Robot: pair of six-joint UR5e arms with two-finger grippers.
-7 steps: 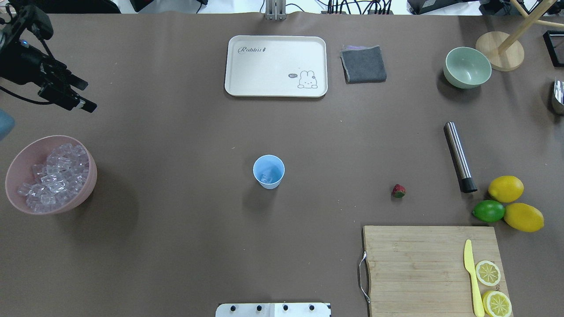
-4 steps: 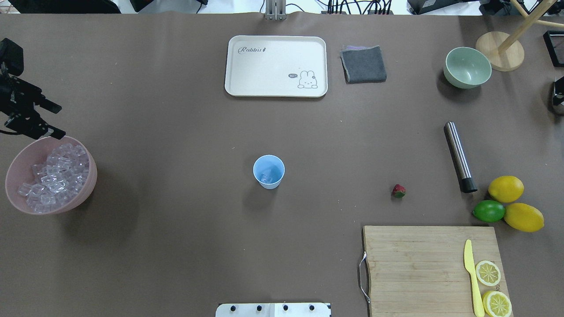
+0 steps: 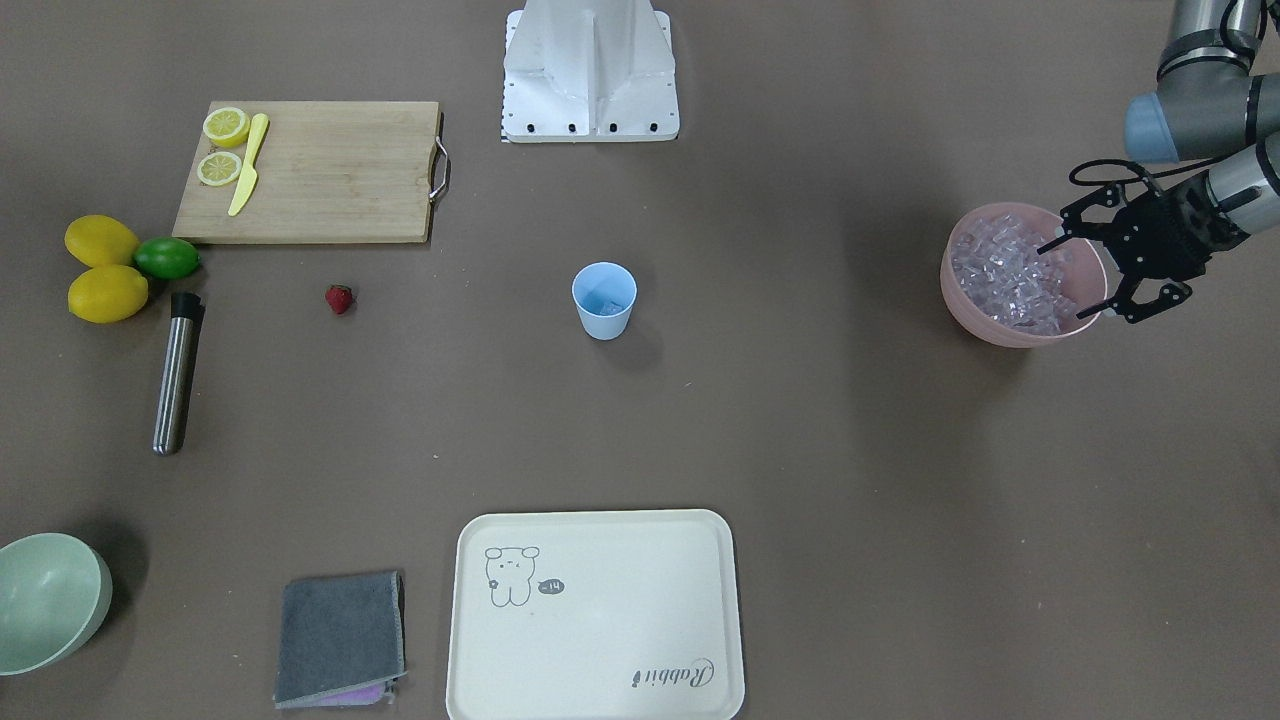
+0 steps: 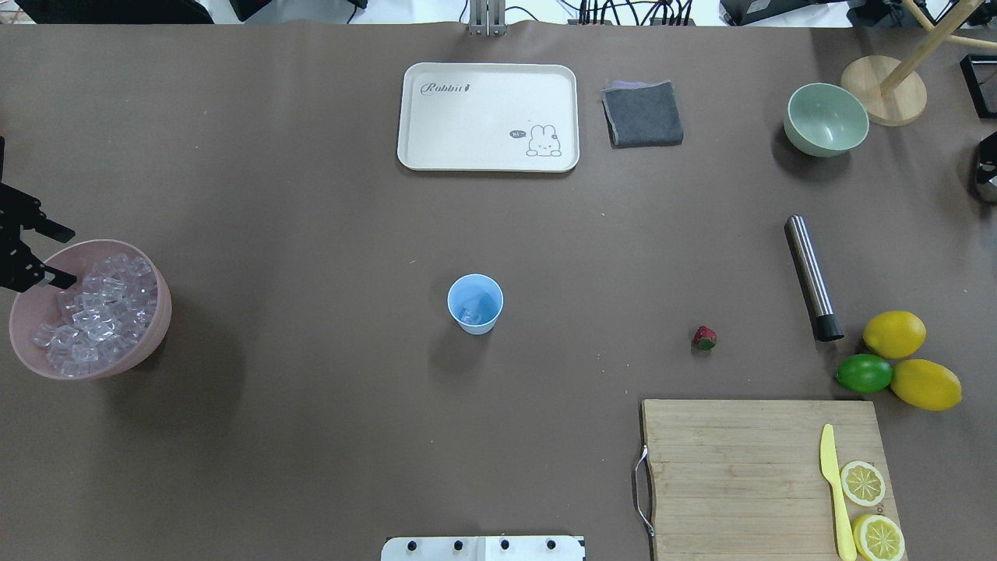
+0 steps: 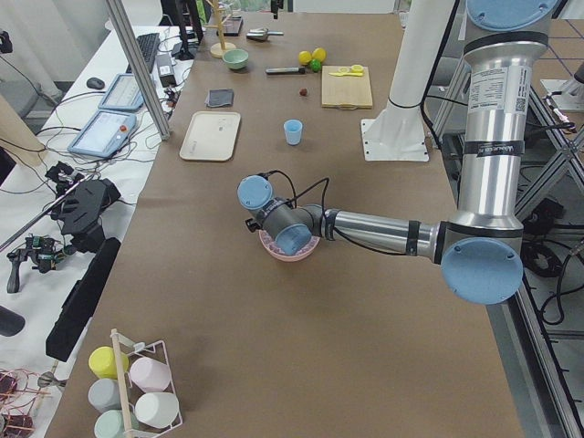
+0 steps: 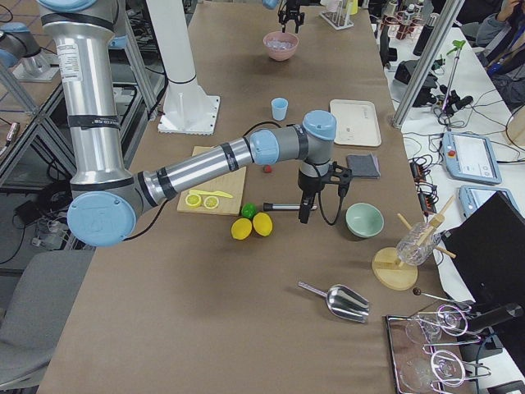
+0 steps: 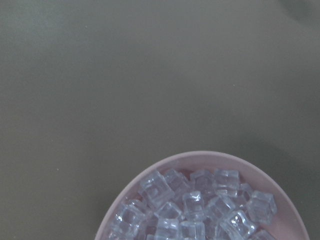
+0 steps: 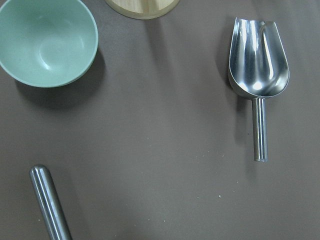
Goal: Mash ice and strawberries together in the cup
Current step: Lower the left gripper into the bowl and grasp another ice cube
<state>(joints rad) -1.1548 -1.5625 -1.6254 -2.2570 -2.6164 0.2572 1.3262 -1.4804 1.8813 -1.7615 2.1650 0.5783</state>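
Note:
The light-blue cup stands mid-table with a clear cube of ice at its bottom. More ice fills the pink bowl at the table's left end. My left gripper hangs open over that bowl's far rim, nothing between its fingers. The strawberry lies alone on the table right of the cup. My right gripper hovers by the table's right edge near the steel rod; only a sliver of it shows overhead, but it is open.
A steel rod lies right of the strawberry, beside two lemons and a lime. A cutting board holds a yellow knife and lemon halves. A white tray, grey cloth, green bowl and steel scoop sit farther back.
My left gripper has moved toward the table's left end and nearer, from beyond the pink bowl to over its rim. Nothing else has moved.

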